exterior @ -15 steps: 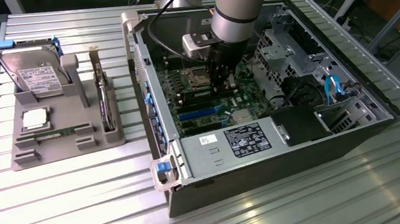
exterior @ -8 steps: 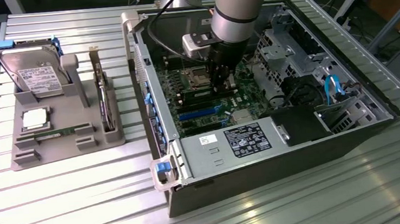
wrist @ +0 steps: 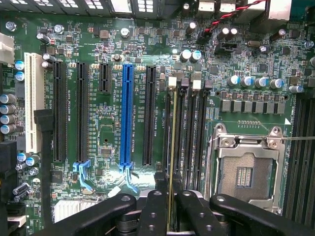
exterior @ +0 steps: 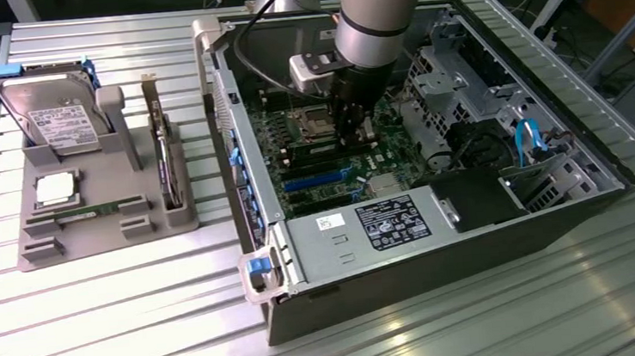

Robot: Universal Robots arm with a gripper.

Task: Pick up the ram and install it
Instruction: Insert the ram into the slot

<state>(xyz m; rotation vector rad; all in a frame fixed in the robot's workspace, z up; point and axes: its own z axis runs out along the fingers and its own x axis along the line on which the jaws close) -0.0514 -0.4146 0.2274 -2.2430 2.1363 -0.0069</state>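
Wrist view: black gripper [wrist: 171,209] clamps the thin ram [wrist: 171,147] edge-on over black slots [wrist: 189,132].

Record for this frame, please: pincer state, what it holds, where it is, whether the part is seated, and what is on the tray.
holder: pincer, shut
held item: ram, edge-on between the fingers
location: inside the open computer case, over the memory slots beside the processor socket
alignment: ram runs parallel to the slots
seated: cannot tell
tray: grey tray at the exterior view's left, with the hard drive on it
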